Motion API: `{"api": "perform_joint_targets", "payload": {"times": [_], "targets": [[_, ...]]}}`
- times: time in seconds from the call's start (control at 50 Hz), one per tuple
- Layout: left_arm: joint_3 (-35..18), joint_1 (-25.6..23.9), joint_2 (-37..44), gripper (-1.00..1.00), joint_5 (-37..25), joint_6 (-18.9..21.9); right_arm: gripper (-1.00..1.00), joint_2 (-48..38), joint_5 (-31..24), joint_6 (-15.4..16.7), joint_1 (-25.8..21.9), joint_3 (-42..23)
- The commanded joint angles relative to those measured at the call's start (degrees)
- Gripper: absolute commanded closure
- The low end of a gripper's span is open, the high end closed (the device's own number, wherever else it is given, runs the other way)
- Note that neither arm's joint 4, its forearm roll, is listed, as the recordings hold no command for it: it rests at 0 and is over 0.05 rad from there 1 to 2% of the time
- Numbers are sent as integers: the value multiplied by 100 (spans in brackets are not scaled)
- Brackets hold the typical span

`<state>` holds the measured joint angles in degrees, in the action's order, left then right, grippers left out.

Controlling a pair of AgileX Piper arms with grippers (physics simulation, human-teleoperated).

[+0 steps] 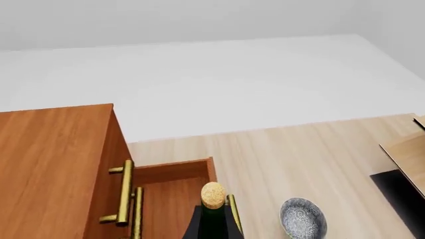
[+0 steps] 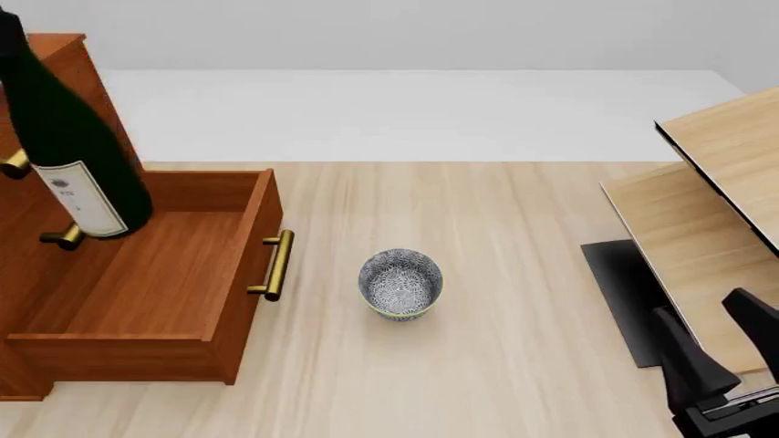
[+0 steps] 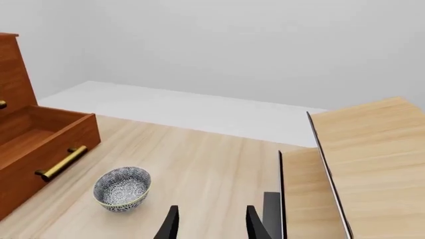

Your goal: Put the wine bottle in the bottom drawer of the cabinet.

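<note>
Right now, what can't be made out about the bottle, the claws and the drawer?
- Left claw: not visible in the front view; in the left wrist view only dark parts beside the wine bottle at the picture's edge, so its grip can't be confirmed.
- Bottle top: cut off by the front view's edge; label text too small.
- Bottom drawer: whether the bottle touches its floor is unclear.
- Right claw: only the fingers, apart, and part of the gripper body show.

Bright, even, diffuse light fills all three views, with no glare, blur or edge distortion. Shadows are faint: the bowl (image 2: 400, 283) casts only a soft smudge at its base, toward 6 o'clock, and everything renders sharp.
</note>
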<state>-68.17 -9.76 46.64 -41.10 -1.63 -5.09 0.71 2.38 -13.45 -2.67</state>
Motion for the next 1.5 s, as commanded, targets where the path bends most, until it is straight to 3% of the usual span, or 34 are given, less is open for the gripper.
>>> {"api": "perform_joint_targets", "payload": {"times": [0.02,0.28,0.82,1.5], "targets": [[395,2,-213,100,48,0,-100,21,-35,6,-6,9],[792,-124,-357,100,-1,-32,-100,23,-45,12,-12,3],[1230,115,-295,100,236,67,-100,43,-67,3,-13,31],[1642,-18,-287,100,508,-149,-100,14,-59,8,-1,40]]}}
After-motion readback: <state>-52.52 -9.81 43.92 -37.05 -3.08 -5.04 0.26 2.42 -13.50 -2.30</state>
